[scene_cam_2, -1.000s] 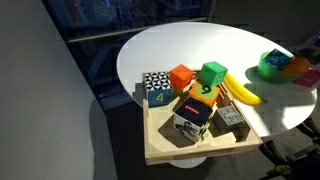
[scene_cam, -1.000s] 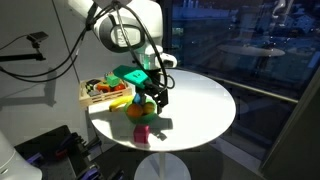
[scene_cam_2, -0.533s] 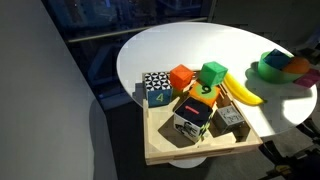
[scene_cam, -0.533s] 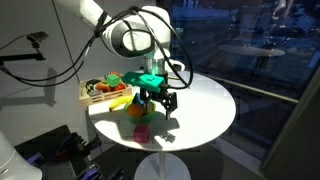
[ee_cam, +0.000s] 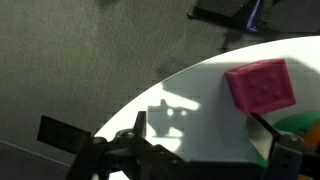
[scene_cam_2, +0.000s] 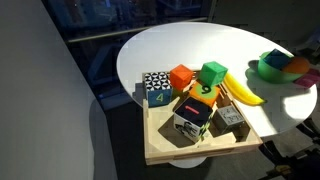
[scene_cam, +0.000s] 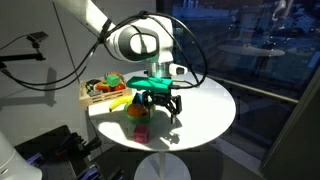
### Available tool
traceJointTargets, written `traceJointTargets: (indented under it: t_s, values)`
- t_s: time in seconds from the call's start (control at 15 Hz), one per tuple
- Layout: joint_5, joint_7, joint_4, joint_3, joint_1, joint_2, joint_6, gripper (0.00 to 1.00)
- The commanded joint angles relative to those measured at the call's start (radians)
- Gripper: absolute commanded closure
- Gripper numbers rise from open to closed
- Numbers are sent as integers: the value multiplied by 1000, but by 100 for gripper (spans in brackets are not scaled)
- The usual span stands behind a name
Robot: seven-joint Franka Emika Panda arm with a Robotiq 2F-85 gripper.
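Note:
My gripper (scene_cam: 162,106) hangs open and empty just above the round white table (scene_cam: 207,108). In the wrist view its two dark fingers (ee_cam: 205,150) stand wide apart over bare tabletop, and its shadow lies between them. A pink block (ee_cam: 262,85) lies on the table just ahead of the right finger, apart from it. In an exterior view this pink block (scene_cam: 141,132) sits near the table's front edge. Beside it is a green bowl with an orange object (scene_cam: 138,110). The gripper is out of view in the exterior view that looks down on the tray.
A wooden tray (scene_cam_2: 190,152) holds several toy blocks, among them a green one (scene_cam_2: 213,72), an orange one (scene_cam_2: 181,77) and a patterned one (scene_cam_2: 157,88). A banana (scene_cam_2: 240,92) lies beside it, and the green bowl (scene_cam_2: 271,66) is past that. The tray (scene_cam: 98,95) sits at the table's edge.
The gripper has moved away from the green bowl and the tray, out towards the table's front edge, and turned. The objects have not moved.

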State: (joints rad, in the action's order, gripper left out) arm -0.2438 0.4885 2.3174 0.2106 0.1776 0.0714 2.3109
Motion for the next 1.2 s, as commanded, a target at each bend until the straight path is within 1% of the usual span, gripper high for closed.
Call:
traceJointTargets:
  t_s: [0.0,0.07,0.27,0.67,1.0,1.13]
  values:
    - [23,21,-80,-7,19,40,-65,0]
    - [1,0,-20,-11,14,14,-15,0]
    - [2,0,-50,-11,18,30,-38,0]
    - [2,0,-52,-11,18,32,-38,0]
    - [3,39,-25,-15,21,30,-22,0]
    - [10,77,-10,-17,25,29,-14,0]
